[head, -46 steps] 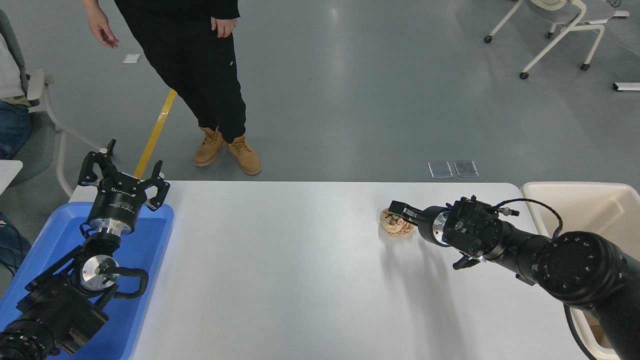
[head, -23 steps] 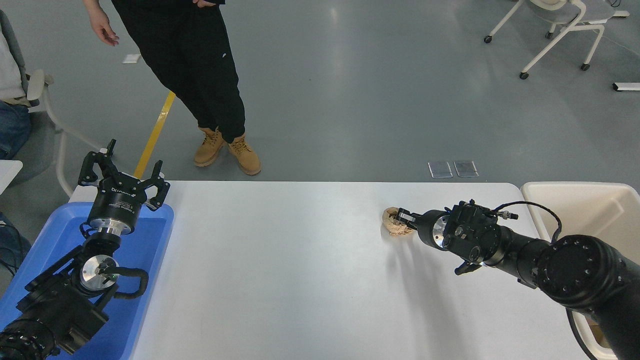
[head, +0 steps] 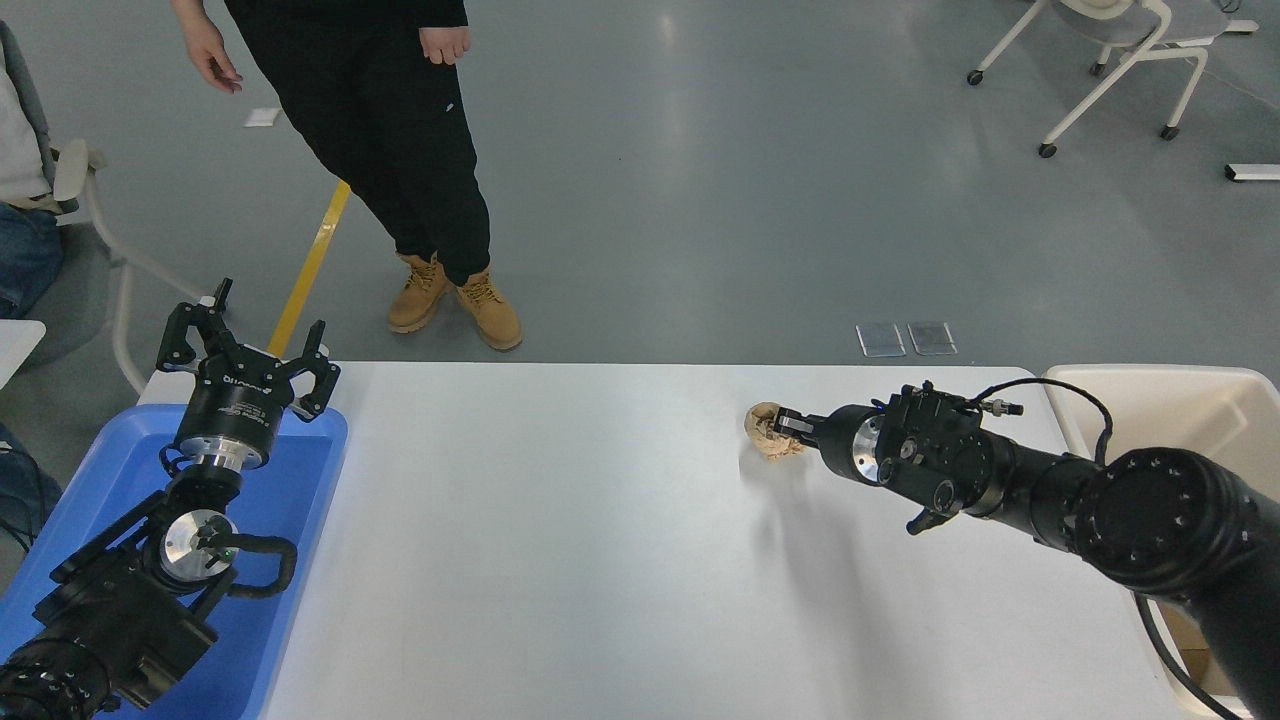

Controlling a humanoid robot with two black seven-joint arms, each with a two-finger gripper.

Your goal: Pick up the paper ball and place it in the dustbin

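Observation:
The tan-brown crumpled paper ball [head: 762, 432] sits in the fingertips of my right gripper [head: 783, 428], which is shut on it at the far right part of the white table [head: 560, 540]. The ball appears lifted a little, with a faint shadow on the table below it. The right arm reaches in from the lower right. The cream dustbin [head: 1150, 378] stands off the table's right edge, behind and to the right of the gripper; the arm hides part of it. My left gripper [head: 245, 352] is open and parked above the blue tray at the lower left.
A shallow blue tray [head: 300, 470] lies at the table's left edge under the left arm. A person in black trousers and tan boots [head: 455, 300] stands beyond the far edge. A seated person is at the far left, office chairs at the top right.
My right gripper has closed on the paper ball and carried it a little to the left and up off the table. The left arm has not moved.

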